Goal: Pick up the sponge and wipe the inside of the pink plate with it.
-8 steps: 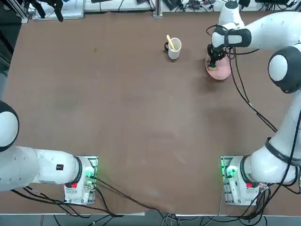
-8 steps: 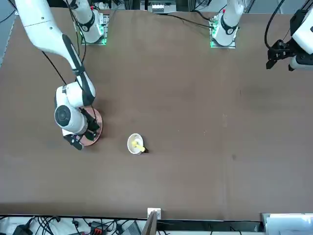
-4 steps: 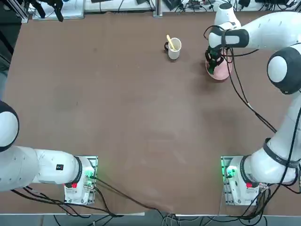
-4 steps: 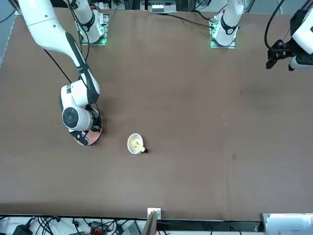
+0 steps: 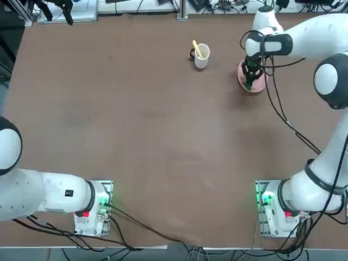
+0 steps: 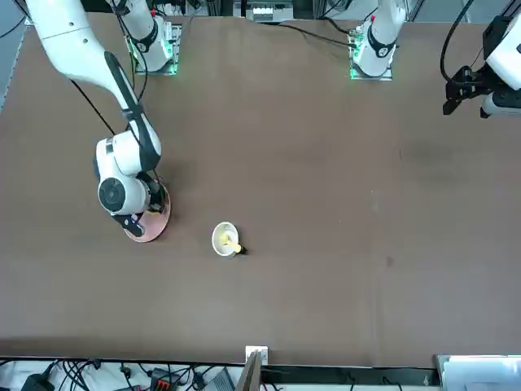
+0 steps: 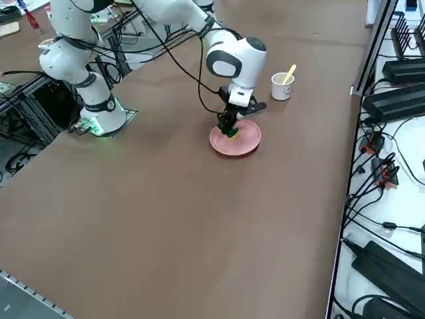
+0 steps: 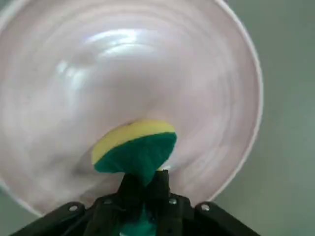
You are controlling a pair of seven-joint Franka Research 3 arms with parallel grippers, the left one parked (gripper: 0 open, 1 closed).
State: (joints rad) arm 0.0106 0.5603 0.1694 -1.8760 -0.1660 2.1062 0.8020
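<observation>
Right two-finger gripper (image 8: 142,189) pinches the small sponge (image 8: 135,150), green scouring layer over yellow foam, squeezed narrow between the black fingers.
Sponge bulges out beyond the fingertips and presses on the smooth, glossy inside of the round, shallow pale pink plate (image 8: 197,73). Plate sits on the matte brown table (image 5: 136,136), near a white mug (image 5: 202,56) holding a yellow utensil (image 5: 197,48).
</observation>
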